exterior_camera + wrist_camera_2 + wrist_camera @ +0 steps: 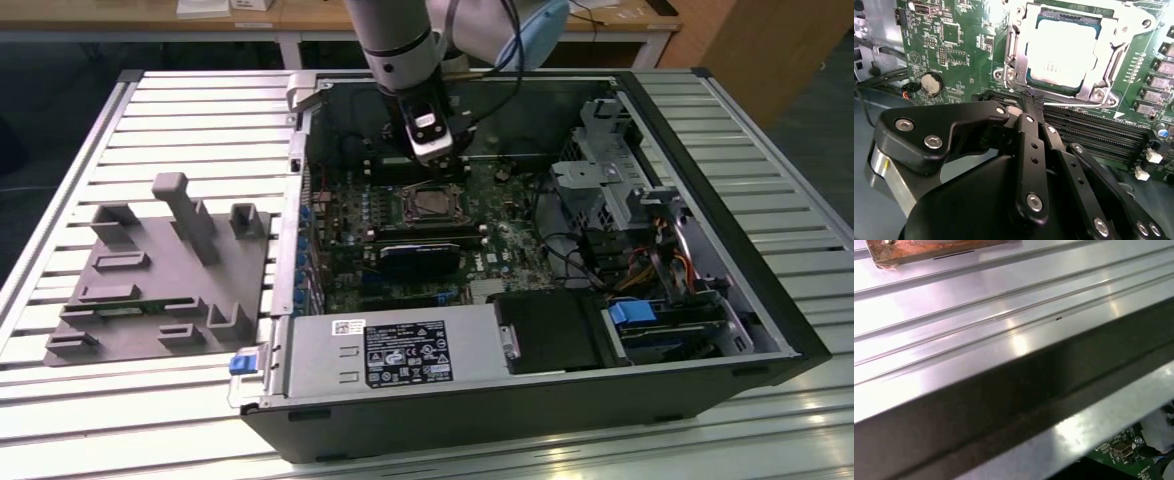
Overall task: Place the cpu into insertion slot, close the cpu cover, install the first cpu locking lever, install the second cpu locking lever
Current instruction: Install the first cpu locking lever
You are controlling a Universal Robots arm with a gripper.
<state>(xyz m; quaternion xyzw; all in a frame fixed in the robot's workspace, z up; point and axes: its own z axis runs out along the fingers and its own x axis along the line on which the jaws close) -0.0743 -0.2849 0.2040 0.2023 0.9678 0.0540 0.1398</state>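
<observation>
Black gripper (1026, 102) links sit closest to the lens in the second wrist view. Its fingers are drawn together at the tips, with nothing visible between them. The tips hang over the green motherboard (969, 60), between the slot (1004, 75) and the long black memory sockets (1094, 132).

Just beyond the tips, the cpu (1066, 52) lies flat in the slot, its pale metal top facing up. The cover (1124, 22), a silvery frame, lies down around the chip so that the top shows through its square window. A round coin battery (930, 84) sits on the board well off to one side.

From the exterior view, the arm reaches down into an open computer case (747, 300) lying on a ribbed metal table (200, 120). The gripper (438, 158) hovers just behind the cpu (427, 203), close above the board. A grey power supply (387, 355) fills the case's near edge. A grey moulded fixture (160, 270) rests on the table on the exterior view's left, apart from the case.

The first wrist view looks across the shiny table ribs (979, 315) and a dark case wall (1029, 390).
</observation>
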